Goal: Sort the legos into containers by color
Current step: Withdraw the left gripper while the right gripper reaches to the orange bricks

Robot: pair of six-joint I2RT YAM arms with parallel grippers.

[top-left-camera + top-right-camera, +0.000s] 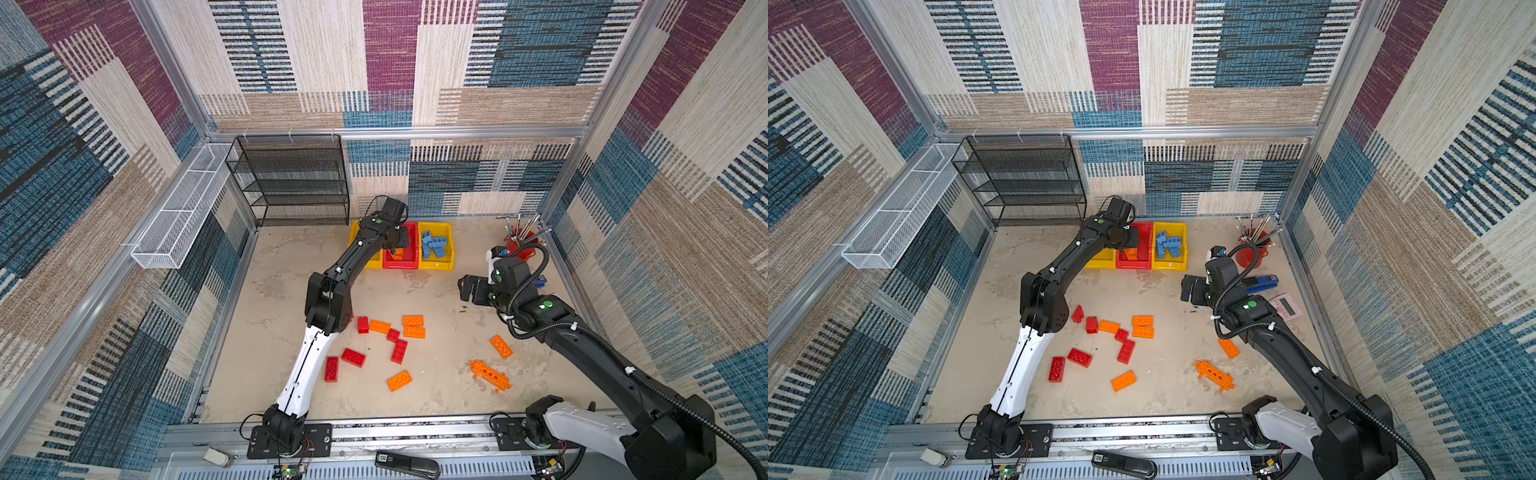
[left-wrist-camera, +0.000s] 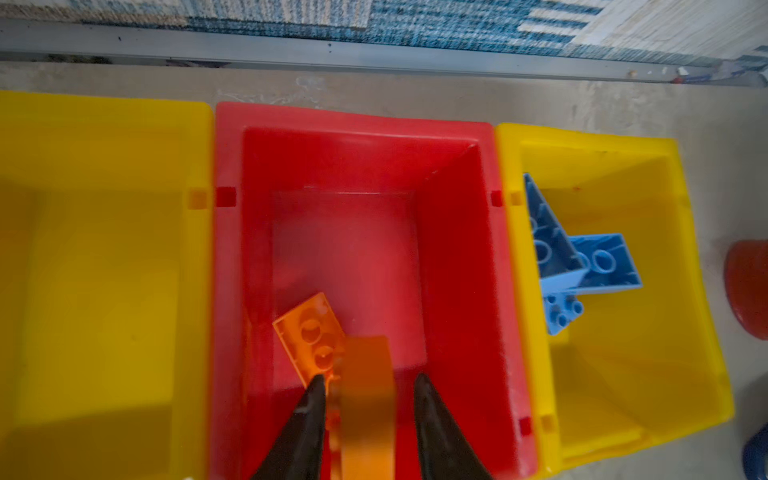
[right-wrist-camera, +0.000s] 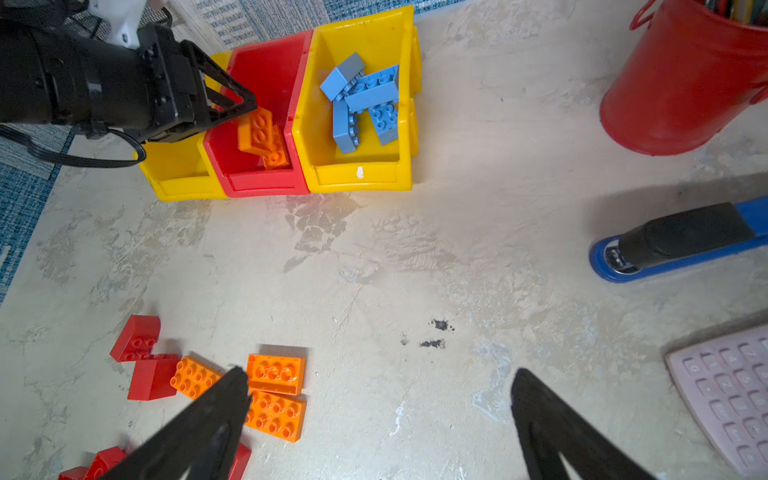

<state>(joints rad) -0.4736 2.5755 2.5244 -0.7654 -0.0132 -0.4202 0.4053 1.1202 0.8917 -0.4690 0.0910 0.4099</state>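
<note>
Blue studded bricks (image 3: 370, 93) binned. Left gripper (image 2: 369, 377) parted, releasing orange brick (image 2: 368, 415) into red plastic bin (image 2: 457, 270); right gripper (image 3: 379, 370) spread, empty. 6 o'clock: red/orange bricks (image 1: 393, 334) pending.

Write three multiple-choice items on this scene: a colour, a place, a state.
1. The bricks in the red bin are: A) orange; B) blue; C) green.
2. The blue legos lie: A) in the red bin; B) in the yellow bin nearer the red cup; C) on the table.
3. The right gripper is: A) open, empty; B) shut, empty; C) shut on the stapler.
Key: 1 A, orange shows inside it. 2 B, the blue pile sits there. 3 A, its jaws stand wide apart around nothing.
</note>
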